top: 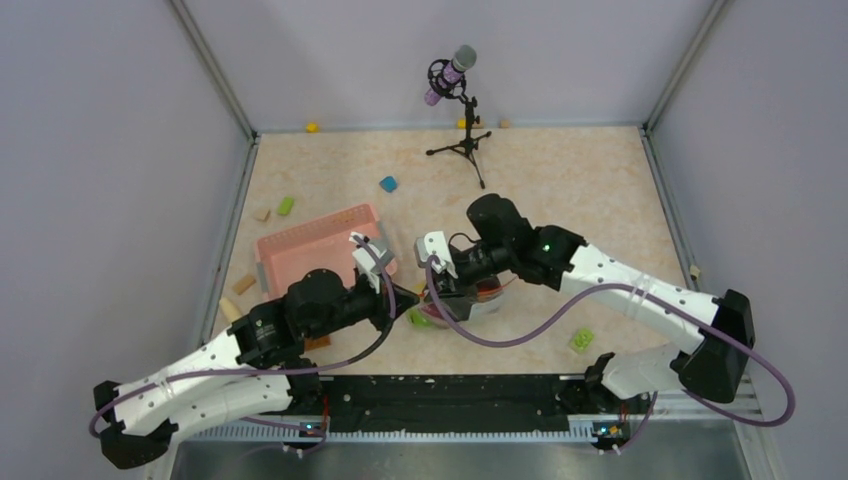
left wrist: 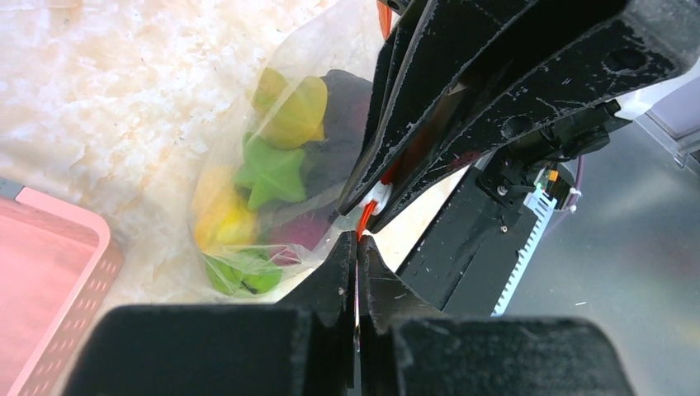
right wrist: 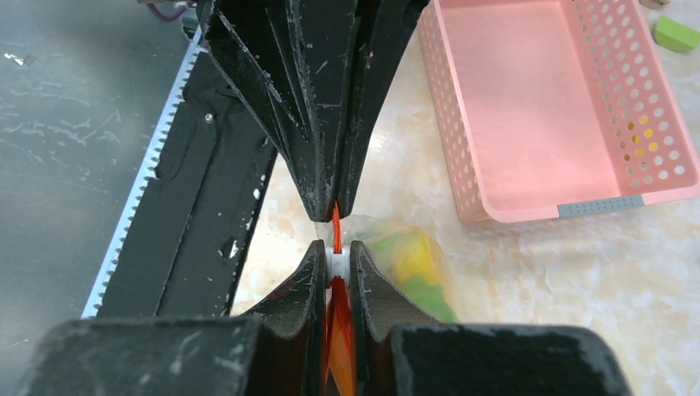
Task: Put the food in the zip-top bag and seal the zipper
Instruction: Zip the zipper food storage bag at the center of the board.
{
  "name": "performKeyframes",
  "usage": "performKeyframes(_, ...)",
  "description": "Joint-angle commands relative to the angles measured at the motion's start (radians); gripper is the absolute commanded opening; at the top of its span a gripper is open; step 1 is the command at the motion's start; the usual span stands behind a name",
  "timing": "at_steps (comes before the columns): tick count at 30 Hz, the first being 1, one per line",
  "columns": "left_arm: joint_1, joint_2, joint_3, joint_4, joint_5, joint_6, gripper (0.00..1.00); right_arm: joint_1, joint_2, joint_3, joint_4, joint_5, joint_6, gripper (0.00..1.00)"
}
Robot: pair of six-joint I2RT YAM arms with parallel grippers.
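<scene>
My right hand (right wrist: 336,247) is clamped on the small white slider (right wrist: 336,266) of the zipper (right wrist: 339,346), with the orange-red strip running back between its fingers. Tip to tip with it, my left hand (left wrist: 357,246) is pinched closed on the same strip. Only a short stretch of zipper shows between the two hands. The zip-top bag (left wrist: 281,74) lies below that line on the tabletop (top: 580,180). The food (left wrist: 272,173) is inside it: a green star, yellow pieces, a dark one and a maroon one, bunched against the clear plastic.

Room is tight on one side. The pink basket (right wrist: 462,165) sits just left of the bag and a little farther back, its near right corner under my left wrist in the top view. The black toothed rail (top: 440,400) along the near edge runs well to the near side of both hands. To the right and far the tabletop opens out. A light green piece (top: 581,339) lies loose near my right arm's base, and a blue block (top: 388,184) and a microphone stand (top: 462,130) stand toward the far wall.
</scene>
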Motion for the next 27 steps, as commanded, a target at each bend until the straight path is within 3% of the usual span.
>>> performKeyframes(1, 0.001, -0.044, -0.008, 0.033, -0.078, -0.007, 0.0, 0.001, -0.057, 0.004, -0.037, 0.067, 0.016, 0.0)
performKeyframes(27, 0.0, -0.078, -0.035, 0.011, -0.231, -0.058, 0.0, 0.0, -0.12, -0.084, 0.069, 0.193, 0.206, 0.0)
